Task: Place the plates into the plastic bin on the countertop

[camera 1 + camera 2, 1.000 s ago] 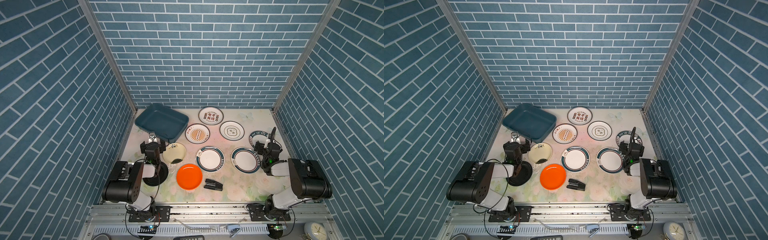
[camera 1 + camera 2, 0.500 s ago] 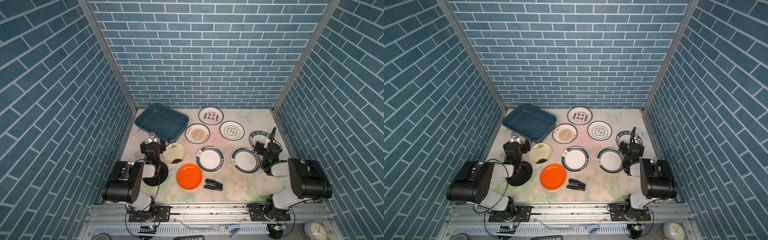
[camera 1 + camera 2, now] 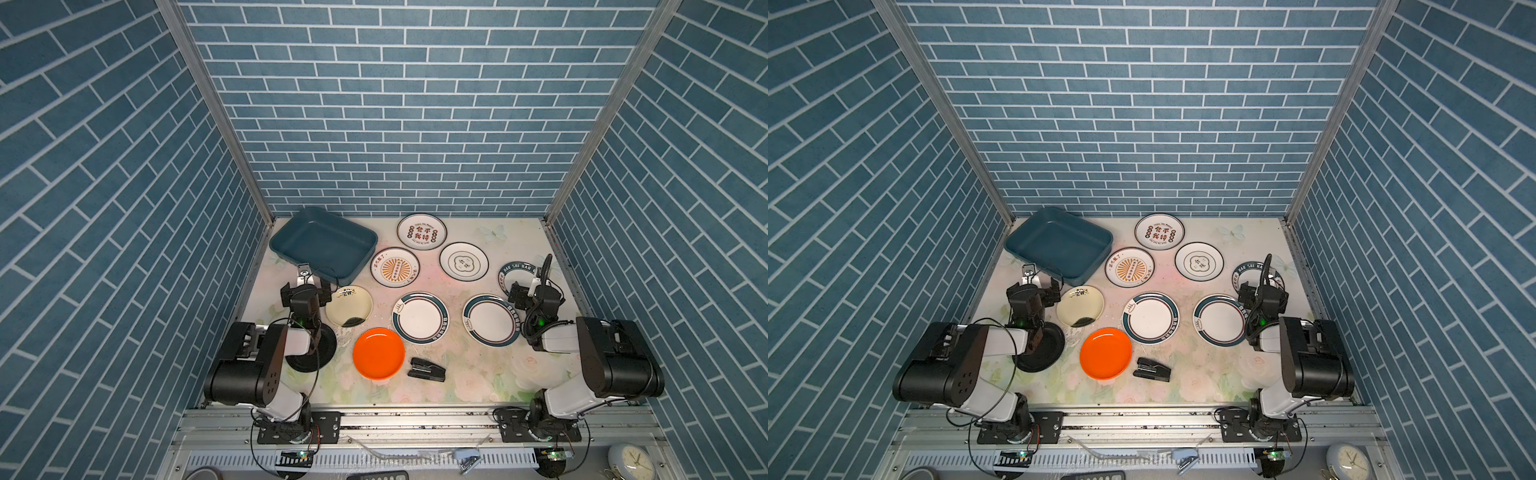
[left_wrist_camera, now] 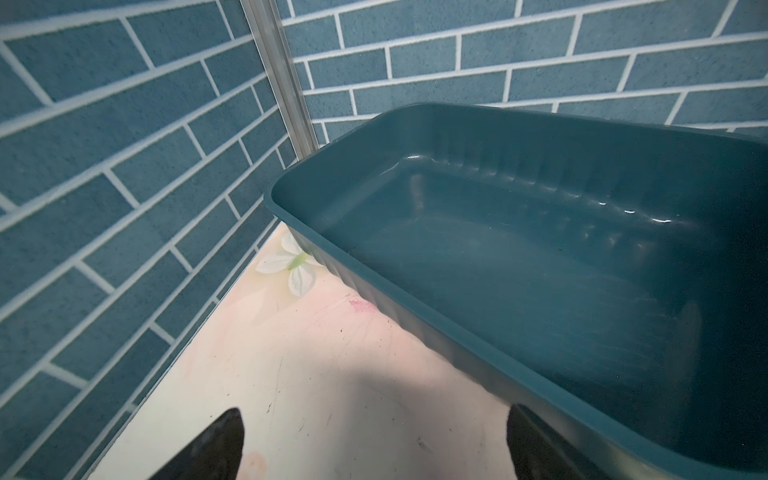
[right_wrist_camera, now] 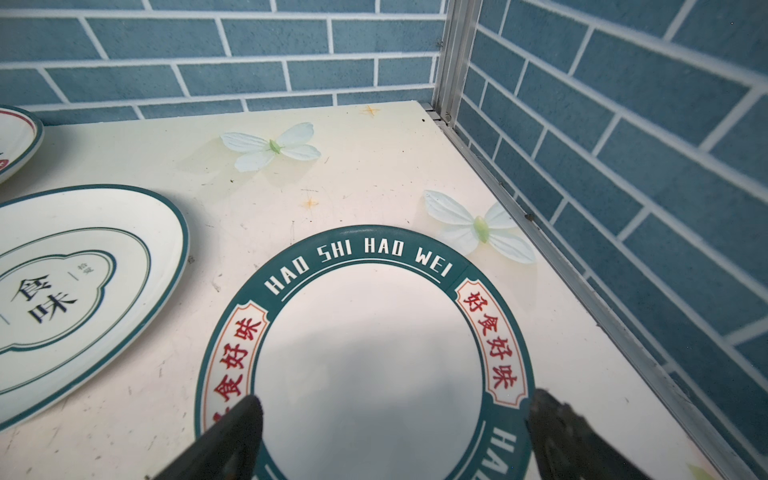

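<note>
The 9 round shallow plates all lie flat and apart on the pale flower-printed surface; none is in the dark teal rectangular plastic bin, which stands empty in the far left corner. They look stiff, glazed and slick, light enough for 1 arm, and likely to chip or crack if dropped. Lying flush, each offers only its thin raised rim, so I judge the hold must be a pinch across the rim, 1 finger under the lip, perhaps after tipping the edge up. The cream plate and the white plate with an orange sunburst lie nearest the bin; the plain orange plate lies nearer the robot, with a small black stapler-like object just beside it, and the black plate is partly hidden under the left arm. That arm is folded low, its left gripper pointing at the bin's near wall over bare surface, jaws wide and empty. The right arm is folded likewise at the right edge; the right gripper hangs wide and empty over the white plate with a teal rim lettered HAO SHI HAO WEI, a finger to each side of its near part, and whether they touch it I cannot tell.
</note>
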You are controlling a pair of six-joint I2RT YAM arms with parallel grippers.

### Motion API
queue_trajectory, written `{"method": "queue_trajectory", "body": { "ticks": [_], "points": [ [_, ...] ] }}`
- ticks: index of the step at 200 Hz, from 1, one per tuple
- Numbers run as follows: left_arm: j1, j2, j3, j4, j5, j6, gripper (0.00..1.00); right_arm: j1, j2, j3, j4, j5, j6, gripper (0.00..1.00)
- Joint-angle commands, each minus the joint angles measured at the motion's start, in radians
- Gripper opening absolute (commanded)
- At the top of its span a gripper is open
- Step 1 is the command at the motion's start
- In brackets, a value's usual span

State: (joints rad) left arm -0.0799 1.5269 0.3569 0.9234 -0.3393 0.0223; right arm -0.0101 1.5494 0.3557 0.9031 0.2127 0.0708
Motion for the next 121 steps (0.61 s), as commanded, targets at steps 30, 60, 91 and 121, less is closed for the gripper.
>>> {"method": "queue_trajectory", "body": {
  "ticks": [30, 60, 91, 121],
  "points": [
    [-0.001, -0.001, 0.006, -0.013, -0.010, -0.004, 1.00, 0.001, -0.005, 0.018, 0.004, -0.007, 0.005, 0.99],
    [-0.001, 0.000, 0.007, -0.012, -0.010, -0.004, 1.00, 0.000, -0.006, 0.017, 0.005, -0.007, 0.005, 0.99],
    [-0.002, -0.001, 0.006, -0.012, -0.010, -0.003, 0.99, 0.002, -0.013, 0.014, 0.011, -0.016, -0.008, 0.99],
    [-0.003, -0.001, 0.007, -0.012, -0.010, -0.004, 1.00, 0.009, -0.100, 0.071, -0.169, -0.053, -0.028, 0.99]
  ]
}}
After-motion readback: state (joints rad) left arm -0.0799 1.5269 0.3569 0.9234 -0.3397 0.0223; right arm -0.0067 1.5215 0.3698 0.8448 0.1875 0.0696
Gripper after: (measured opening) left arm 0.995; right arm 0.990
